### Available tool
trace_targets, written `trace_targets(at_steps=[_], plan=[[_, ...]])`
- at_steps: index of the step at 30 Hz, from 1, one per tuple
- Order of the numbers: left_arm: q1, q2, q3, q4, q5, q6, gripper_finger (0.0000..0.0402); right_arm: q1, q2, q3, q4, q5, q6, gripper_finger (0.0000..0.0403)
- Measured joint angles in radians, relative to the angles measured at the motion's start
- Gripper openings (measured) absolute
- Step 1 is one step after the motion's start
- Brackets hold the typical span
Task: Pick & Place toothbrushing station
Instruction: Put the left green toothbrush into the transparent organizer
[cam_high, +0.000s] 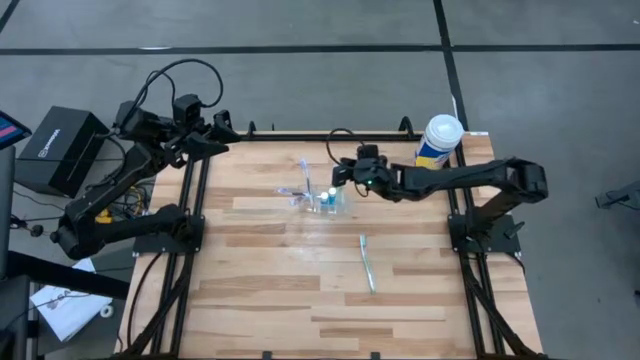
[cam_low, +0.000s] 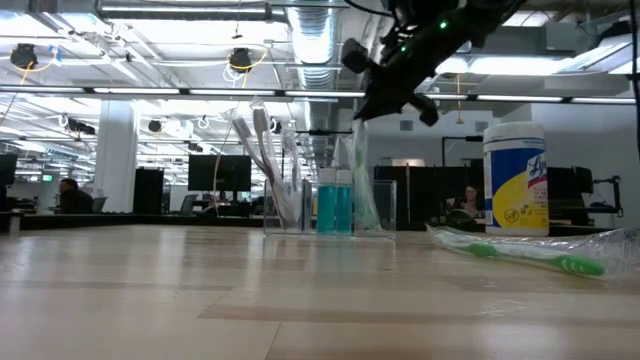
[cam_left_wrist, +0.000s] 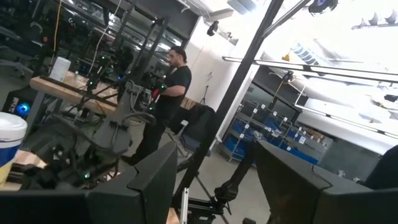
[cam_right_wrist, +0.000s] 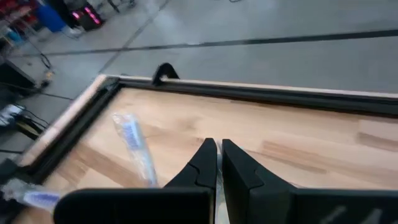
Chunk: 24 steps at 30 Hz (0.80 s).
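A small clear cup (cam_low: 385, 205) stands mid-table (cam_high: 326, 200). In it are two blue tubes (cam_low: 335, 205), wrapped purple-white toothbrushes (cam_low: 262, 160) leaning out over its rim, and an upright green toothbrush (cam_low: 364, 185). My right gripper (cam_low: 362, 112) hangs shut just above that green toothbrush's top end, over the cup's far right side (cam_high: 343, 172); its fingers (cam_right_wrist: 217, 152) lie together. Another wrapped green toothbrush (cam_high: 367, 262) lies flat on the table nearer the front. My left gripper (cam_left_wrist: 217, 199) waits open, raised at the far left corner (cam_high: 215, 135). My right gripper stands shut directly over the top end of the upright green toothbrush (cam_low: 359, 128), slanting down from the table's right. Whether its fingertips touch or hold that end, I cannot tell.
A white-lidded yellow-and-blue canister (cam_high: 440, 140) stands at the far right edge (cam_low: 515, 180). A black frame rail (cam_right_wrist: 249, 90) runs along the table's far edge. Bare wood lies toward the near edge and the left (cam_high: 260, 290).
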<state>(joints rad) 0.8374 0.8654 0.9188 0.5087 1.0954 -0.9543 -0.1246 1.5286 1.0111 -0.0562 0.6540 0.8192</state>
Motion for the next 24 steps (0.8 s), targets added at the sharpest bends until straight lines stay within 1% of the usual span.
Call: trace_targets(at_steps=[6, 14, 17, 18, 20, 22, 24], plan=[[0.000, 0.000, 0.000, -0.005, -0.001, -0.004, 0.0208, 0.021, 0.067, 0.002, 0.116, -0.003, 0.007, 0.0000], [0.000, 0.000, 0.000, -0.009, -0.001, -0.004, 0.0208, 0.066, 0.103, 0.002, 0.129, -0.001, 0.030, 0.0001], [0.000, 0.000, 0.000, -0.012, 0.000, -0.004, 0.0208, 0.084, 0.105, 0.002, 0.151, 0.014, 0.015, 0.0000], [0.000, 0.000, 0.000, -0.012, 0.000, -0.004, 0.0208, 0.087, 0.104, 0.002, 0.167, 0.015, 0.016, 0.0005], [0.000, 0.000, 0.000, -0.012, 0.001, -0.004, 0.0208, 0.086, 0.103, 0.002, 0.169, -0.024, 0.031, 0.0022], [0.000, 0.000, 0.000, -0.012, 0.001, -0.004, 0.0208, 0.079, 0.090, 0.000, 0.164, -0.069, 0.042, 0.0048], [0.000, 0.000, 0.000, -0.012, 0.001, -0.004, 0.0208, 0.077, 0.085, 0.003, 0.178, -0.086, 0.055, 0.0080]])
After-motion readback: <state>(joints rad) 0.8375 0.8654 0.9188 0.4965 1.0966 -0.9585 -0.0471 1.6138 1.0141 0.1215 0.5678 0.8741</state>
